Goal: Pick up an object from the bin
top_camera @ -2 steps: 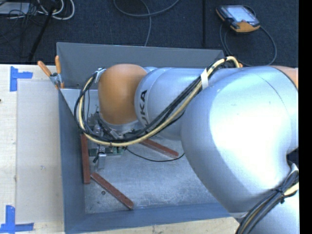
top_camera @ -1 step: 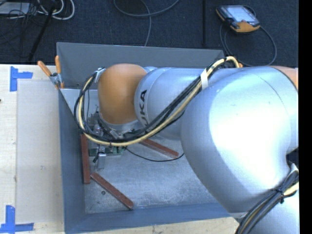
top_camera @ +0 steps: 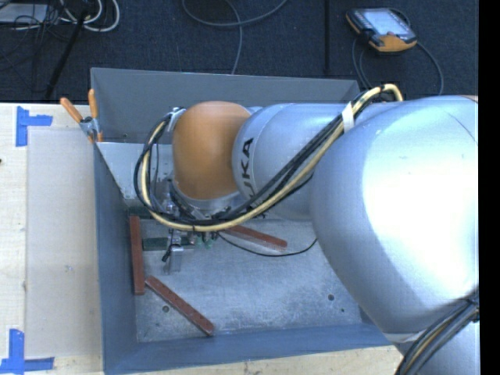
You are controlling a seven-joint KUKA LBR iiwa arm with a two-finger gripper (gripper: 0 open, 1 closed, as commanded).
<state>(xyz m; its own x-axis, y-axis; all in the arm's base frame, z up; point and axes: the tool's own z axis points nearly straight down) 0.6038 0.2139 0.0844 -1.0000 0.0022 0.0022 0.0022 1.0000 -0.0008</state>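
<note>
The end effector (top_camera: pixel 173 255) hangs low in the grey bin (top_camera: pixel 117 303); whether it is wide or narrow I cannot tell. Just left of it lies a reddish-brown flat stick (top_camera: pixel 137 254), and near it, lower in the view, a second stick (top_camera: pixel 178 305). Both look stiff, light and thin, probably best pinched across the narrow width at mid-length.

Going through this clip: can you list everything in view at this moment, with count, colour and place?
flat sticks: three, reddish brown; one lying along the bin's left wall, one slanted near the front-left corner, one mid-bin, partly under the arm
bin: one, grey metal, centre
handheld device: one, orange and black, on the dark floor beyond the bin, upper right
loose cables: several, on the same floor, upper left
arm: one, silver, reaching in from the right
orange cover: one, on the wrist
gripper: one, low over the bin floor beside the left-wall stick
</note>
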